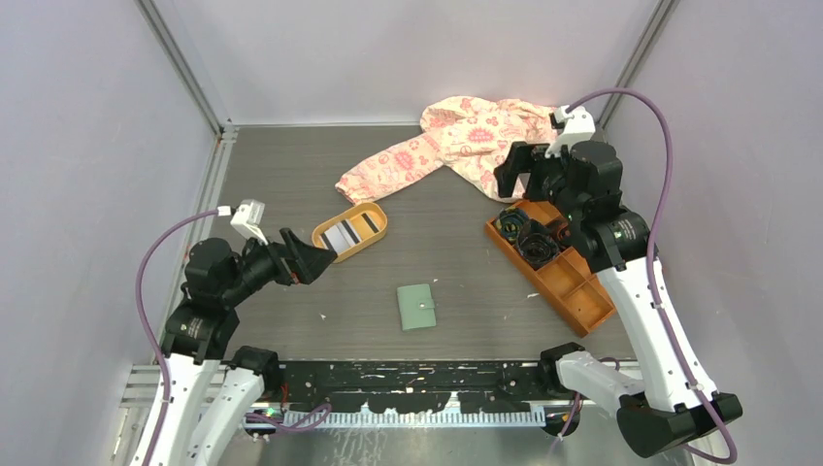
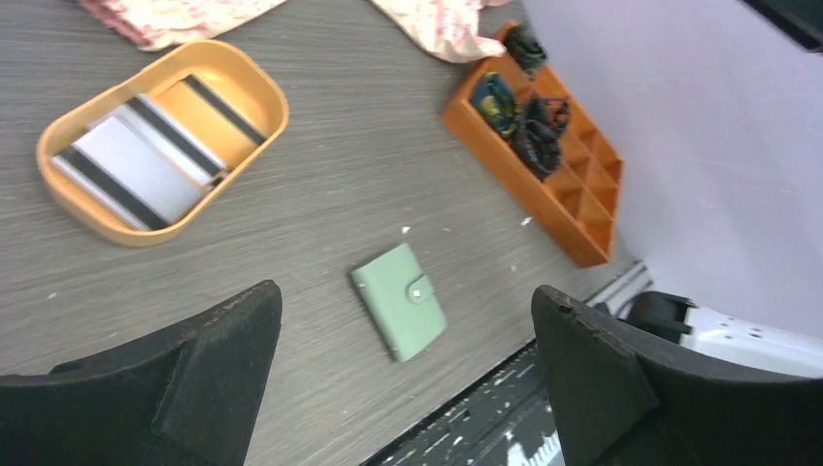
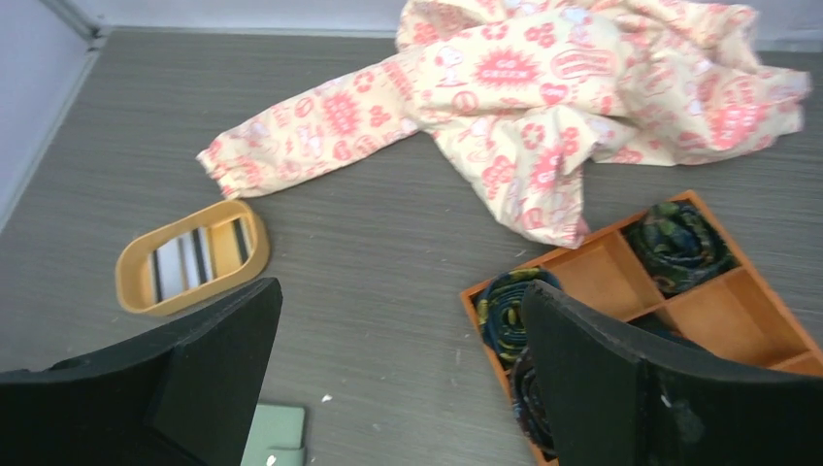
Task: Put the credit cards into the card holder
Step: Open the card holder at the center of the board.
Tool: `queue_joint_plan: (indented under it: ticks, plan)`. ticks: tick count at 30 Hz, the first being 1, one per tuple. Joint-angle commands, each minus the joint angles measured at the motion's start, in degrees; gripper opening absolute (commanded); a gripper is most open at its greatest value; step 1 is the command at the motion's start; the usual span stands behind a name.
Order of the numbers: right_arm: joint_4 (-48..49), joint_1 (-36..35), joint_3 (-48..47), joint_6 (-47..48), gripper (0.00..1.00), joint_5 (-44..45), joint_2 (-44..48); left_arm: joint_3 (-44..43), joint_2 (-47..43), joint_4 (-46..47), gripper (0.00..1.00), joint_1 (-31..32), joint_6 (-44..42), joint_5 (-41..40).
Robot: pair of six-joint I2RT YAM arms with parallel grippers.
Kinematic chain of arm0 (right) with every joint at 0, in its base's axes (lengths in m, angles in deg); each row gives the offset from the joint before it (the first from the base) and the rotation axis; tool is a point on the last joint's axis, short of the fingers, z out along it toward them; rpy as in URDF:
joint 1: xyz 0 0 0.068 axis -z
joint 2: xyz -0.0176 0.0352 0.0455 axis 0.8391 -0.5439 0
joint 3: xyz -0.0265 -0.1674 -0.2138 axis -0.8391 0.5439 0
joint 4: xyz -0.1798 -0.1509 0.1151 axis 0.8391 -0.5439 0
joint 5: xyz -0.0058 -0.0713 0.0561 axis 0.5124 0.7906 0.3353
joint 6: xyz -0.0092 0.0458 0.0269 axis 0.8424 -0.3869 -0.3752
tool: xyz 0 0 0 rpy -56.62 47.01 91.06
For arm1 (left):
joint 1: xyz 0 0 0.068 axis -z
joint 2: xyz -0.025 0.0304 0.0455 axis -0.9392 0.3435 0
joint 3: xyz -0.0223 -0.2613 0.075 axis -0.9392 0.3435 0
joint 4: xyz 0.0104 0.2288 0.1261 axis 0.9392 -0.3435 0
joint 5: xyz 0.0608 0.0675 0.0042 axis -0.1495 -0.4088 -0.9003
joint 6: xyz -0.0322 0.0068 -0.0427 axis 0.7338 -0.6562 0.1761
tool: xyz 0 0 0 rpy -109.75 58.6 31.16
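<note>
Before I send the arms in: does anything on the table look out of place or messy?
Only the crumpled patterned shirt at the back, one fold ending right at the far corner of the divided box. A few white specks lie near the closed wallet. Cards lie in the oval tray.

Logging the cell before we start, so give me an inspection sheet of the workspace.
Surface: grey table, a few white specks.
Job's things: cards lying in the orange tray; wallet shut, flat on the table, apart from the tray.
Clutter: patterned shirt at the back; orange box on the right holding rolled ties.
Grippers: left gripper open, empty, beside the tray; right gripper open, empty, above the box.
Cables: a purple cable looping off each arm.
Surroundings: pale walls on three sides.
</note>
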Motion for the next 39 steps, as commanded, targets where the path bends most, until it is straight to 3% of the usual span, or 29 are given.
queue_joint_plan:
  ticks: [1,3,4,7,9,13,16,22,27,31,36,39]
  plan:
    - [0.72,-0.07,1.34,-2.14,0.99,-11.56,1.65,1.38,-0.74,7.78,1.0,-0.37,5.62,8.39]
    - [1.5,0.46,4.48,1.02,0.99,-22.78,1.78,1.58,0.21,7.16,1.0,0.29,5.69,9.44]
    - [2.82,1.03,6.79,2.71,0.99,-32.96,1.54,1.63,0.68,6.25,1.0,1.51,5.5,8.65]
    - [10.86,3.65,15.18,3.48,1.0,-51.06,1.26,2.55,1.46,4.74,1.0,10.58,4.8,0.18]
    - [15.17,4.83,18.83,2.05,1.0,-52.17,0.99,3.08,2.0,4.05,1.0,20.4,4.44,-9.69]
    - [14.25,6.88,20.68,6.93,0.99,-50.36,1.1,3.2,7.81,6.02,1.0,40.41,4.75,-31.24]
    - [10.53,7.29,21.29,12.48,0.99,-50.33,1.95,2.78,13.97,10.5,1.0,50.06,3.73,-38.19]
    - [12.09,7.35,26.88,18.45,1.0,-56.85,3.14,10.18,18.88,22.83,1.0,50.16,7.14,-38.07]
    - [10.24,6.05,26.47,20.67,0.99,-55.23,1.31,11.24,19.28,19.97,0.99,44.99,11.15,-34.84]
    - [8.96,3.62,26.15,22.21,0.98,-53.54,-0.34,12.22,19.11,20.36,0.94,39.77,13.95,-29.26]
    - [10.02,0.63,27.7,22.5,0.91,-54.56,-3.61,17.79,24.93,34.99,0.83,37.09,22.35,-22.34]
    - [8.3,-3.36,28.49,28.75,0.88,-52.21,-5.79,17.59,29.49,38.96,0.77,36.99,23.49,-22.58]
